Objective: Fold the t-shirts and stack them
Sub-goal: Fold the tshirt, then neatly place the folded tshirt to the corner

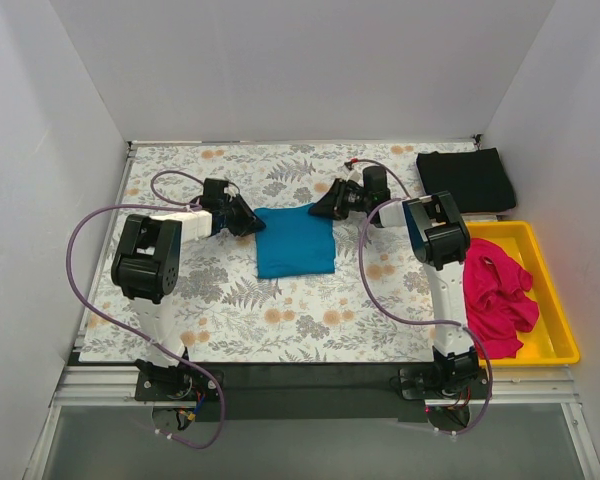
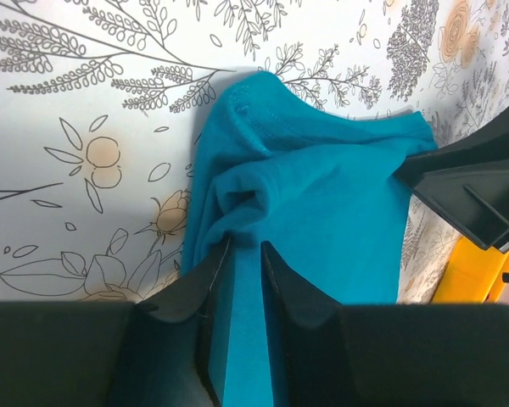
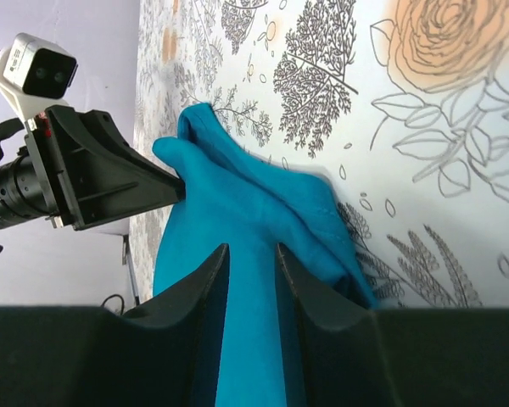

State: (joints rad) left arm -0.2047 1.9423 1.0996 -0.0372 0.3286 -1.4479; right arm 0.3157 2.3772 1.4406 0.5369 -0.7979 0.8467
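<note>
The teal-blue t-shirt (image 1: 295, 242) lies folded into a rough square in the middle of the floral table. My left gripper (image 1: 250, 220) is at its far left corner and my right gripper (image 1: 322, 208) at its far right corner. In the left wrist view the left gripper (image 2: 244, 246) is part open over the teal shirt (image 2: 322, 195), with cloth showing in the narrow gap. In the right wrist view the right gripper (image 3: 252, 248) is likewise part open over the teal shirt (image 3: 237, 212). The black t-shirt (image 1: 467, 180) lies folded at the far right. The magenta-pink t-shirt (image 1: 495, 295) is crumpled in the tray.
A yellow plastic tray (image 1: 545, 260) stands at the right edge of the table and holds the pink shirt. White walls close in the table at the left, back and right. Purple cables loop beside both arms.
</note>
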